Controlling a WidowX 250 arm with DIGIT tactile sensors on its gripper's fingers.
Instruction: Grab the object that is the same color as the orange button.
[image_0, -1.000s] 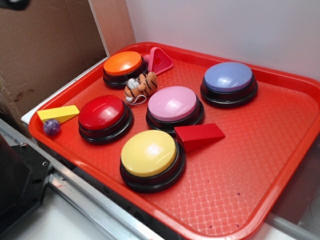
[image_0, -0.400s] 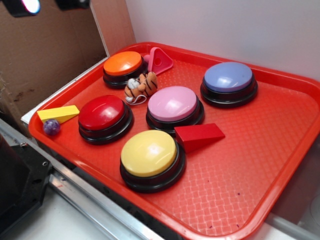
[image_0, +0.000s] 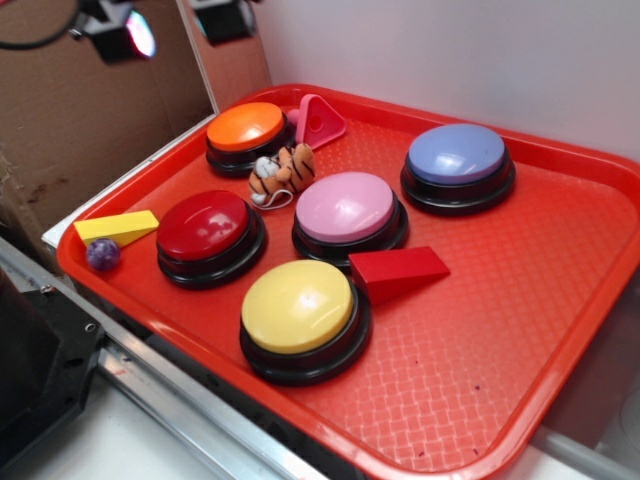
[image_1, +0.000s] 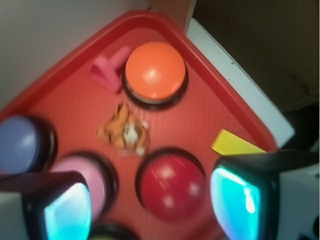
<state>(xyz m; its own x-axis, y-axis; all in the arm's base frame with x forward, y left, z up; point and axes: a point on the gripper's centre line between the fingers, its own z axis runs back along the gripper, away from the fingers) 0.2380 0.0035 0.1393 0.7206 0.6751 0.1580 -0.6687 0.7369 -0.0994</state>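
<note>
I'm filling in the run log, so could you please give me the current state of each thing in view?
End effector: open, empty, above the tray.
Tiger: lying free among the orange, red and pink buttons.
Orange button: untouched.
Red button: untouched.
Pink block: on edge beside the orange button.
Yellow wedge: lying flat at the tray edge.

Plain white wall (image_0: 450, 50) behind the scene, brown cardboard panel (image_0: 90, 120) at left with scuffed surface, metal rail (image_0: 190, 415) along the front edge, even diffuse lighting
</note>
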